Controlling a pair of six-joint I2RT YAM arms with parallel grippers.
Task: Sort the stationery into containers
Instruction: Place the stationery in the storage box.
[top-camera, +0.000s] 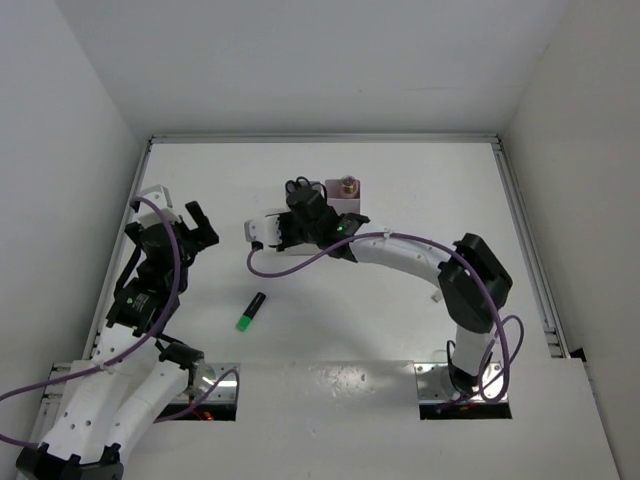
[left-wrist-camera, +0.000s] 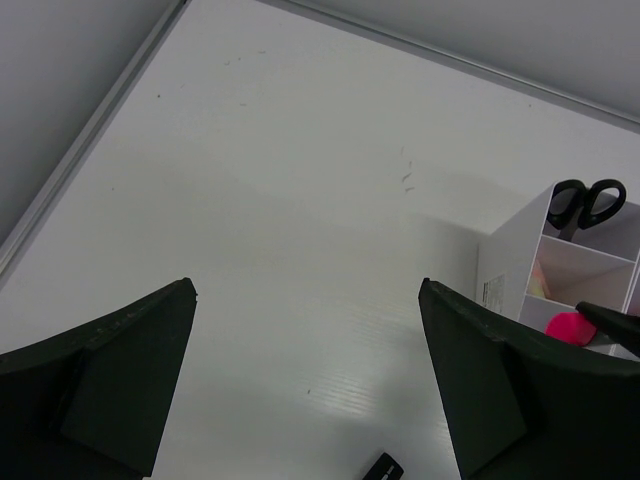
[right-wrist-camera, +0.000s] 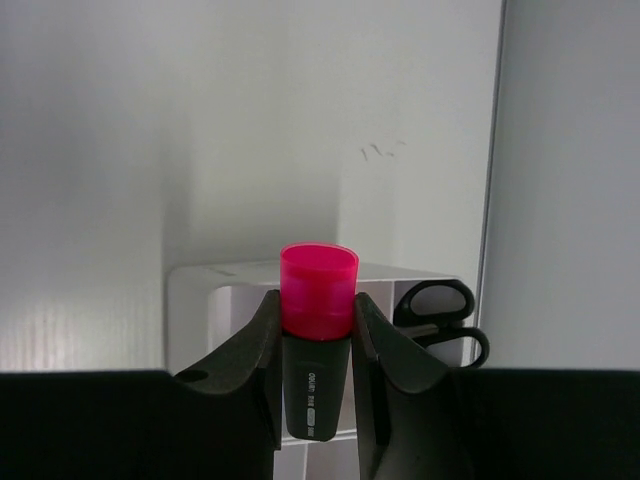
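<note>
Pink highlighter (right-wrist-camera: 318, 275): sitting in the R gripper, long axis running across the fingers. Pink end is pointing up, away from the box; black cap is pointing down toward the box.
R gripper (right-wrist-camera: 316, 310): clamping the pink highlighter, one finger pressing on each side of the barrel.
Pink highlighter, place: hanging at the box (right-wrist-camera: 190, 300), mid-tabletop. In the L wrist view the pink end is showing at the end compartment farthest from the scissors. Can't tell if it is in it or just above.
Scissors (right-wrist-camera: 440, 320): standing in an end compartment of the same box, black handle loops sticking up over the rim.
Green highlighter (top-camera: 249, 312): lying flat on the tabletop (left-wrist-camera: 300, 180), near side of the box and well apart from it, between the two arms. Long axis is running diagonal, black cap pointing far-right and green end pointing near-left.
L gripper (left-wrist-camera: 308, 290): hanging over bare tabletop w/ fingers spread wide, nothing between them, left of the box and apart from it.
2nd box (top-camera: 336, 186): sitting just behind the R arm's wrist, further back on the tabletop. Contents too small to tell.
</note>
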